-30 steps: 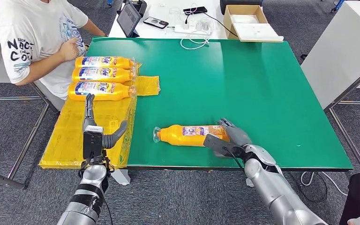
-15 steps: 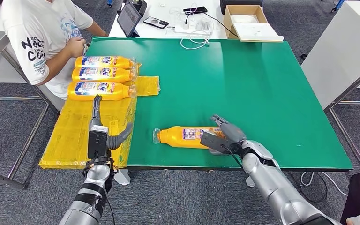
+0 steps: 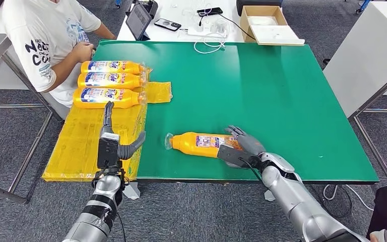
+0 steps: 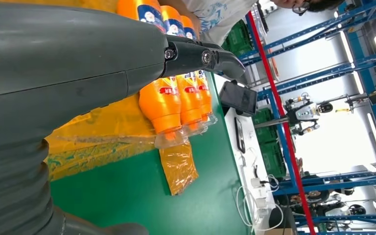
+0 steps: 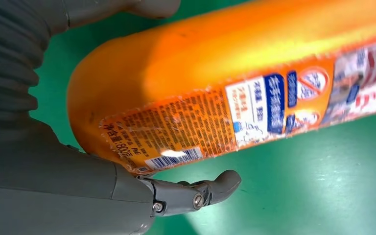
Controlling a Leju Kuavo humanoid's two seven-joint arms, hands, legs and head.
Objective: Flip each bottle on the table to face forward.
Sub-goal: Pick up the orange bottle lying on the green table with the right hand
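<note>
An orange bottle (image 3: 199,143) (image 5: 225,73) lies on its side near the front edge of the green table (image 3: 262,85), its cap pointing left and its back label with the barcode showing. My right hand (image 3: 242,148) (image 5: 54,186) is starting to close around its base end, thumb on one side and fingers on the other. Three more orange bottles (image 3: 108,80) (image 4: 161,103) lie side by side at the table's far left, blue front labels up. My left hand (image 3: 112,143) (image 4: 78,63) hovers open over the yellow plastic sheet (image 3: 80,146), fingers stretched toward those three bottles.
A person (image 3: 45,35) in a white T-shirt sits at the table's far left corner, hands near the three bottles. Behind the green table stand a tablet (image 3: 138,20), a phone, cables and a cardboard box (image 3: 267,22). A white table stands at the right.
My right hand has started to close around the bottle's base and swung the bottle a little, its cap end now farther from me. My left hand has crept forward and right. The person shifted their arms.
</note>
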